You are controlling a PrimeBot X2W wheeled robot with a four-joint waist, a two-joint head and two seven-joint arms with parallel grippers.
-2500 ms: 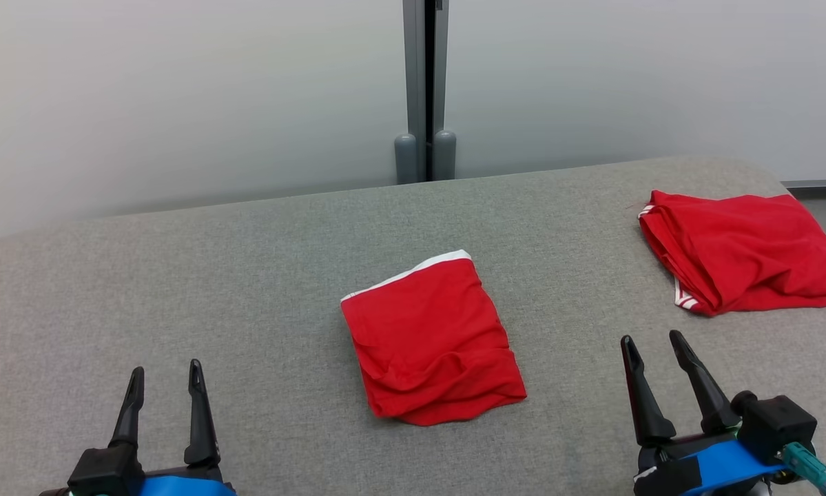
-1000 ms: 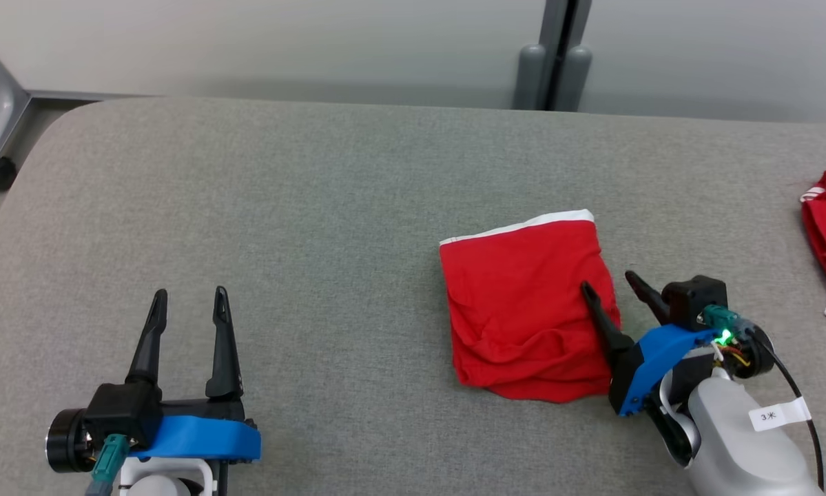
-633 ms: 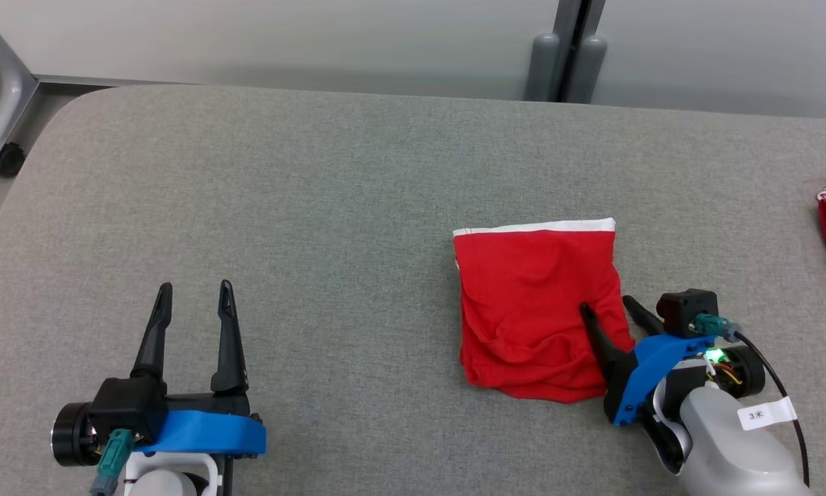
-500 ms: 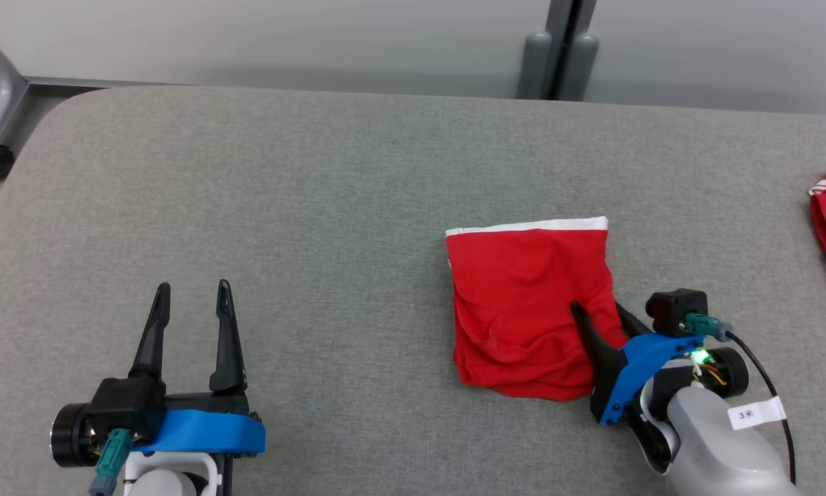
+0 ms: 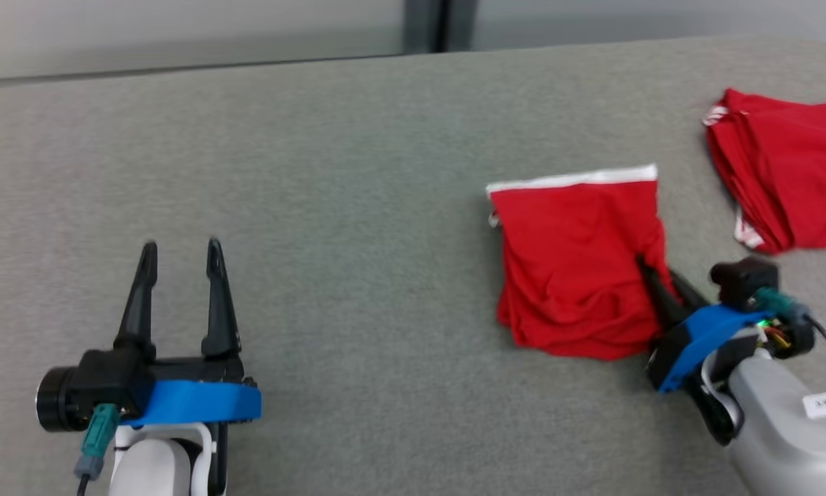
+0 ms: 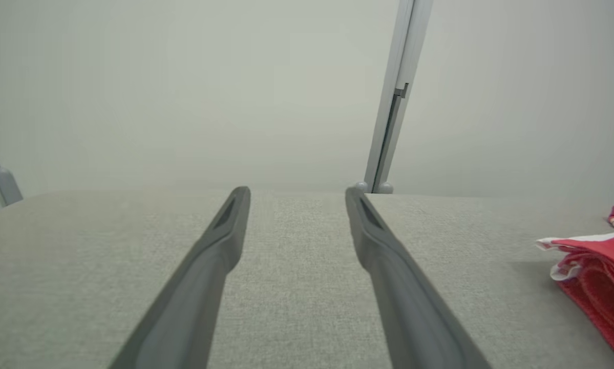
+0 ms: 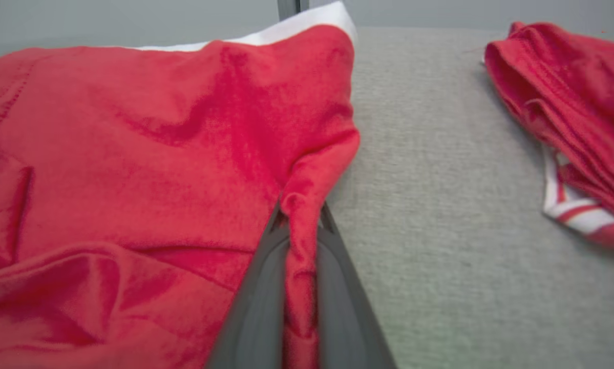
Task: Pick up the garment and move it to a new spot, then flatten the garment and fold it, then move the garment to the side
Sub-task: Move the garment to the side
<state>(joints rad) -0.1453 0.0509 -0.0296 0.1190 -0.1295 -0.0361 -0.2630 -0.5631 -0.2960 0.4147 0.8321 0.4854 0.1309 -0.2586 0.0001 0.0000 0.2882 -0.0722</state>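
Note:
A folded red garment with a white waistband lies on the grey table, right of centre. My right gripper is shut on the garment's right edge; in the right wrist view a ridge of red cloth is pinched between the two dark fingers. My left gripper stands open over bare table at the lower left, far from the garment, with nothing between its fingers. The garment's edge shows at the right of the left wrist view.
A second red garment with white striped trim lies folded at the far right of the table, also seen as a red pile in the right wrist view. A grey post and a pale wall stand behind the table.
My right gripper has closed on the garment's right edge, bunching the cloth between its fingers. The head camera has turned, shifting the whole picture. The left gripper has stayed open.

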